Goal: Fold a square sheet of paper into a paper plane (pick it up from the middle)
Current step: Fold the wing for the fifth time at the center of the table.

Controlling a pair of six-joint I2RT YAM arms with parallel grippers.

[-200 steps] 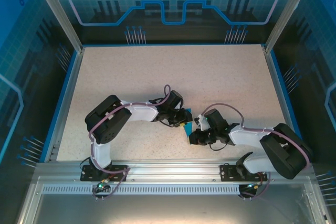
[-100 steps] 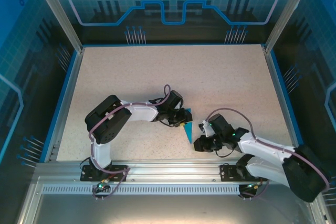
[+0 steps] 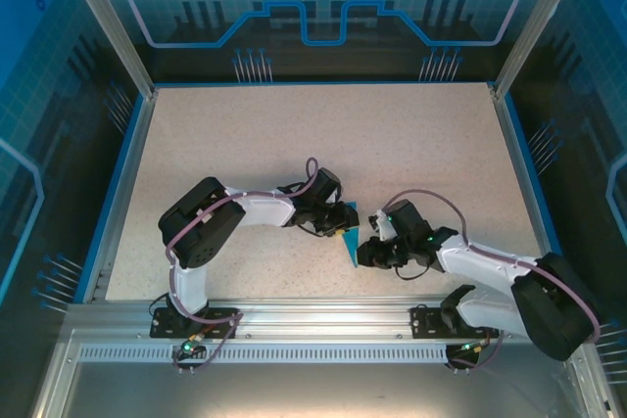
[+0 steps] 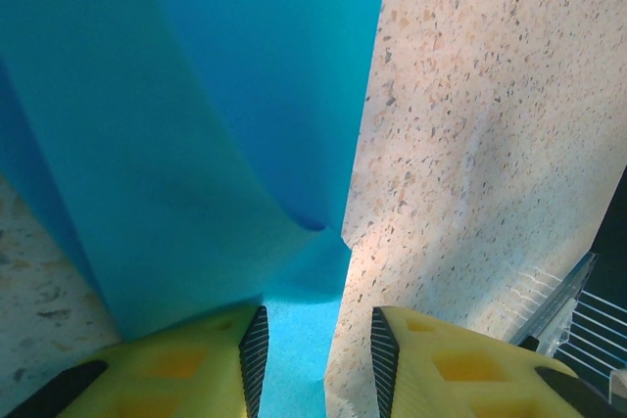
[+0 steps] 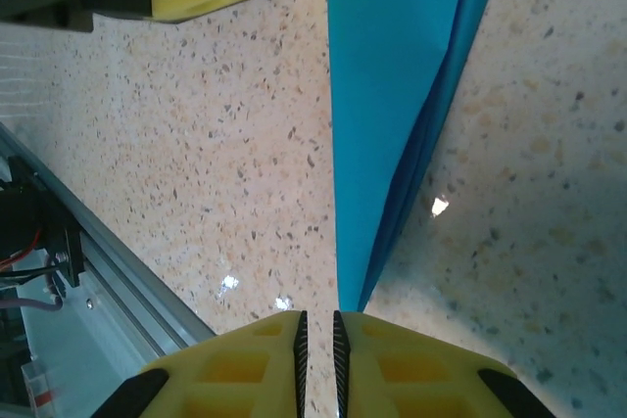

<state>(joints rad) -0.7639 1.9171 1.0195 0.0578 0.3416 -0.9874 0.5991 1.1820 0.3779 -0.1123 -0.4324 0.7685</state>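
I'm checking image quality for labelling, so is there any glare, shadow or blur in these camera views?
Right wrist: small white glints on the table, while the paper plane is sharp. Left wrist: a soft shadow on the table beside the paper plane. Top external: bright sheen on the metal rail.

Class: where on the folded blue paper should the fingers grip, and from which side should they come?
Probably the middle of the paper plane, approached from the side, across its length. Layers stack there along the folded edge, so it looks stiff and slim; the wide far end is a loose, curving flap that would likely buckle.
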